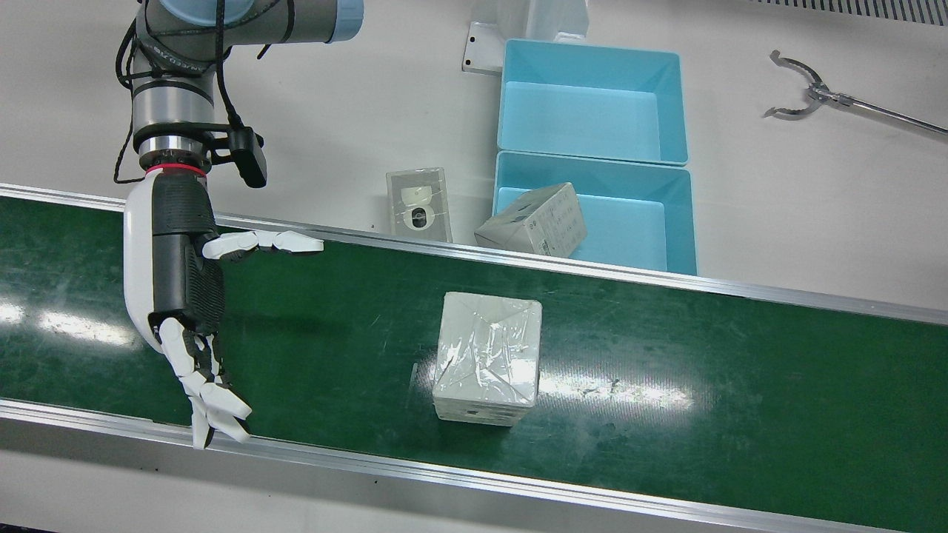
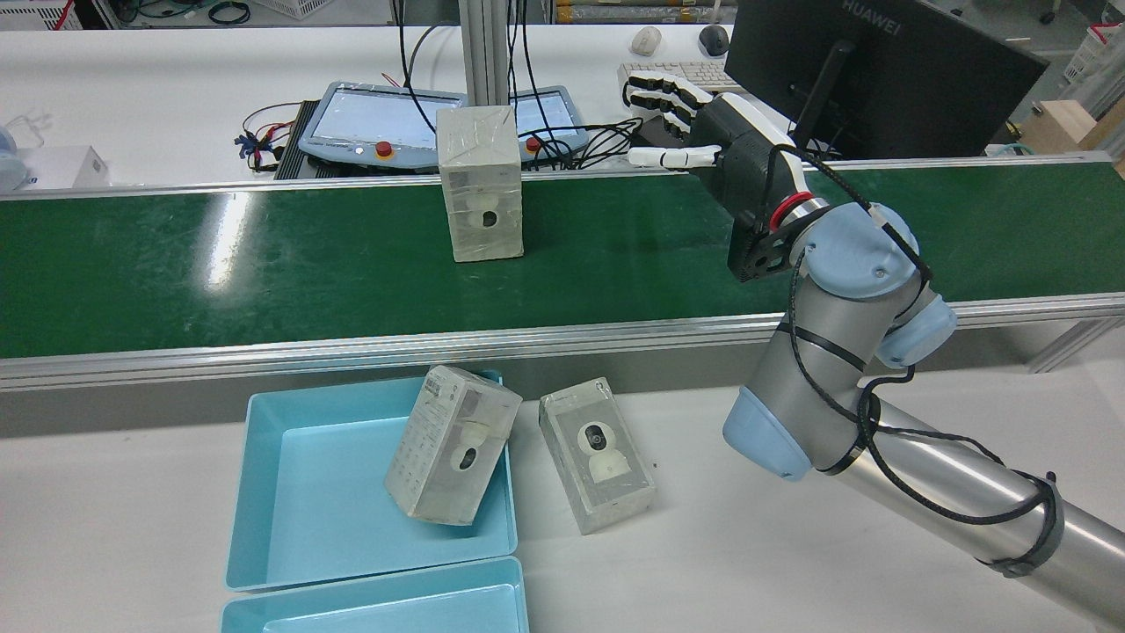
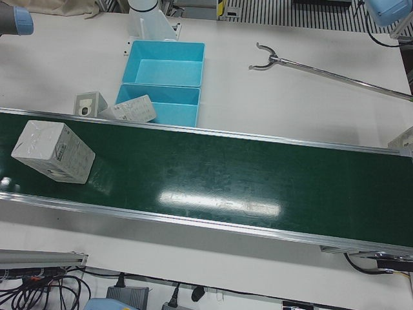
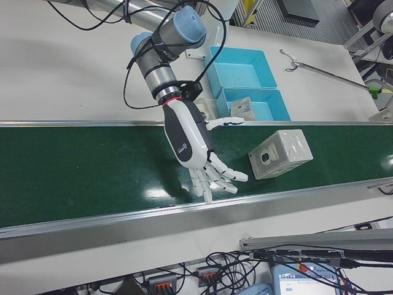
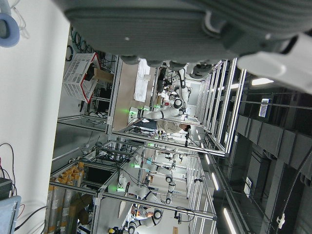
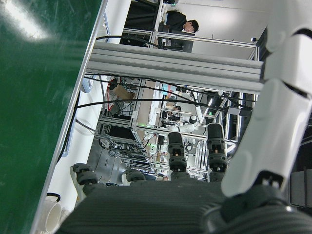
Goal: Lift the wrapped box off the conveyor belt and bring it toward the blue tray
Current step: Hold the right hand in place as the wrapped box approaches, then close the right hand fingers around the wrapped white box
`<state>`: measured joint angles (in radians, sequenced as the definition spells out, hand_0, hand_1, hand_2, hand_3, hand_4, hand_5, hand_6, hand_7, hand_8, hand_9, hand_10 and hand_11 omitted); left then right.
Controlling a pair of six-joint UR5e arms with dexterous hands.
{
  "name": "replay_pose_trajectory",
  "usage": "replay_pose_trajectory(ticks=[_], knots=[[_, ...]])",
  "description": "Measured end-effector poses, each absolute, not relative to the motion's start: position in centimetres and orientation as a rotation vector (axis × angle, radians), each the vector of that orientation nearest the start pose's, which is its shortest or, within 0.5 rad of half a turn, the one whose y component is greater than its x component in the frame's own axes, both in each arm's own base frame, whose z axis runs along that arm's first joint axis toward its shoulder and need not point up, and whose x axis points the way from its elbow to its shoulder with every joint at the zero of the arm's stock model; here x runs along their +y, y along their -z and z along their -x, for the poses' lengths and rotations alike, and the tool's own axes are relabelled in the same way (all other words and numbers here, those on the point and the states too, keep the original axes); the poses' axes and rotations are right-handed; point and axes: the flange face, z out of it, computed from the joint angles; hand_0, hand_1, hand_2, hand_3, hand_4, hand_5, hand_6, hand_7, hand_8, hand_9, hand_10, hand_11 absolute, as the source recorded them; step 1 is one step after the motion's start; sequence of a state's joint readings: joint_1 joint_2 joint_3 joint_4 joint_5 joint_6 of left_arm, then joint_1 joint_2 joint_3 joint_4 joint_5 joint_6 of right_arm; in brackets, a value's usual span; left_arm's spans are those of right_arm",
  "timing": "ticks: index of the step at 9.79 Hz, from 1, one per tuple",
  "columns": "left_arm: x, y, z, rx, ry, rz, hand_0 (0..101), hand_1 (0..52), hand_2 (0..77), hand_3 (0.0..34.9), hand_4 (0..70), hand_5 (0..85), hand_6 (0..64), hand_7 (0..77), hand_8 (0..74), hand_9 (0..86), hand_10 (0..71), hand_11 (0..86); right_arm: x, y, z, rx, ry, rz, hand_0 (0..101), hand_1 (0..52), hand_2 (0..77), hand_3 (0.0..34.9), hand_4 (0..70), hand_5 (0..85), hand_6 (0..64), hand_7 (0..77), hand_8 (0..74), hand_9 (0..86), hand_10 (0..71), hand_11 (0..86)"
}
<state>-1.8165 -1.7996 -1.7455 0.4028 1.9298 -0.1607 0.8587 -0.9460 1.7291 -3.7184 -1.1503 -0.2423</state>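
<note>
The wrapped box [image 1: 487, 355] stands upright on the green conveyor belt [image 1: 666, 355]; it also shows in the rear view [image 2: 479, 180], the left-front view [image 3: 51, 152] and the right-front view [image 4: 279, 153]. My right hand [image 1: 181, 296] hovers over the belt well apart from the box, to its left in the front view, open with fingers spread and holding nothing. It also shows in the rear view [image 2: 703, 119] and the right-front view [image 4: 196, 147]. The blue tray [image 1: 637, 215] sits beside the belt. My left hand [image 5: 170, 29] shows only as a dark palm in its own view.
A second wrapped box [image 1: 533, 220] leans on the near tray's rim. A third box [image 1: 419, 203] lies on the table next to the tray. A second blue tray [image 1: 592, 111] stands behind the first. A metal grabber tool [image 1: 800, 92] lies on the table.
</note>
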Motion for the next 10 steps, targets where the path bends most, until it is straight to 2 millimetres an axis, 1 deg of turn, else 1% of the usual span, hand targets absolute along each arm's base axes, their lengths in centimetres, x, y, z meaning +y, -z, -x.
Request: replay_pose_trajectory(ticks=[5,10], knots=[[-51.0,-52.2,22.92,2.225,2.244,0.306,0,0.0,0.5,0.0,0.0,0.5,0.0,0.5,0.0,0.0,0.5,0.0,-59.45,-30.62,29.09,2.664,2.144,-0.183,41,9.3,14.7,29.9,12.0,19.6,0.0,17.5,0.0,1.6,4.4,7.1],[-51.0,-52.2,22.92,2.225,2.244,0.306,0,0.0,1.1,0.0,0.0,0.5,0.0,0.5,0.5,0.0,0.5,0.0,-59.43,-30.63,29.2,2.664,2.145,-0.185,41,9.3,14.7,29.9,12.0,19.6,0.0,17.5,0.0,1.6,4.4,7.1]])
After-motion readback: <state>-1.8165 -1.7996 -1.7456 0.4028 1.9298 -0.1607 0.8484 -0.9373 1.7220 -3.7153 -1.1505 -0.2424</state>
